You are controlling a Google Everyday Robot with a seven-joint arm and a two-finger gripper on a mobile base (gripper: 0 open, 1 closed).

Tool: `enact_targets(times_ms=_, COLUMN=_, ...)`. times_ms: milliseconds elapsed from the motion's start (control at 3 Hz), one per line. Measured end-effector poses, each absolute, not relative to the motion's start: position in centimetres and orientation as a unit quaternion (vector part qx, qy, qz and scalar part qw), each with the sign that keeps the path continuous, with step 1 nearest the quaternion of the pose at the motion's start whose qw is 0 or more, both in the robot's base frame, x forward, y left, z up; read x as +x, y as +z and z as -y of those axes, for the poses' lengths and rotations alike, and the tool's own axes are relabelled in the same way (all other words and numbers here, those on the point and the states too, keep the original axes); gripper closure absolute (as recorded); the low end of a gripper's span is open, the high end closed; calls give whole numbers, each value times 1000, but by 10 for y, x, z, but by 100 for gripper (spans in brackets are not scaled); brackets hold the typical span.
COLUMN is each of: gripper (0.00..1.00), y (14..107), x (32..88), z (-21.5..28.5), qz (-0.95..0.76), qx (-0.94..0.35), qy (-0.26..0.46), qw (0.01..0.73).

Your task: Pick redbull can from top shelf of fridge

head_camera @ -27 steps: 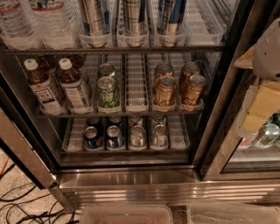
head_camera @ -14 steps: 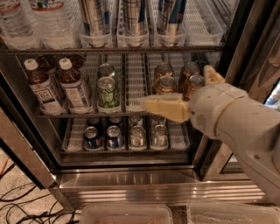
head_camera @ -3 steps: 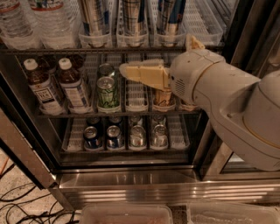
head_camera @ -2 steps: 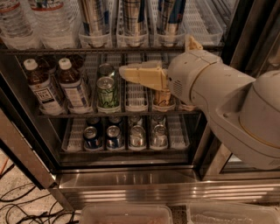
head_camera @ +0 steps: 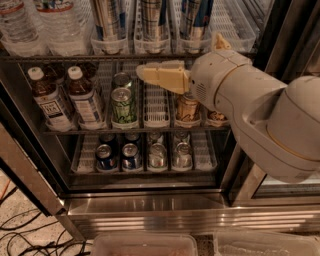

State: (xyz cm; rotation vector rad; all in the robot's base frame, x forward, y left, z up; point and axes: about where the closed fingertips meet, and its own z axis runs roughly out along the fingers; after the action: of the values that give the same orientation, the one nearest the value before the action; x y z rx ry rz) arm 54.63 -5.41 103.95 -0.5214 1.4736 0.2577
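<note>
The robot's end effector (head_camera: 145,74), fully open, pointed sideways just below the top shelf (head_camera: 50,58) of the fridge (head_camera: 150,206), where the redbull can (head_camera: 152,17) stood upright almost directly above it.

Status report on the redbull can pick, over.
Hand just under the top shelf rail, apart from the cans. Target redbull can upright in its lane above the hand, untouched. In the way: clear lane front and that rail.
</note>
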Motion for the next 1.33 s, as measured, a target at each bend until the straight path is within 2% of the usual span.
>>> enact_targets(times_ms=667, gripper=0, y=1049, x=560, z=47, qz=-649, qx=-209, qy=115, qw=723)
enact_targets(times_ms=1000, gripper=19, y=1049, x=560, z=47, qz=-649, qx=-209, qy=115, qw=723)
enact_targets(times_ms=1333, gripper=41, y=1049, x=560, z=47, qz=-649, qx=-209, qy=115, qw=723)
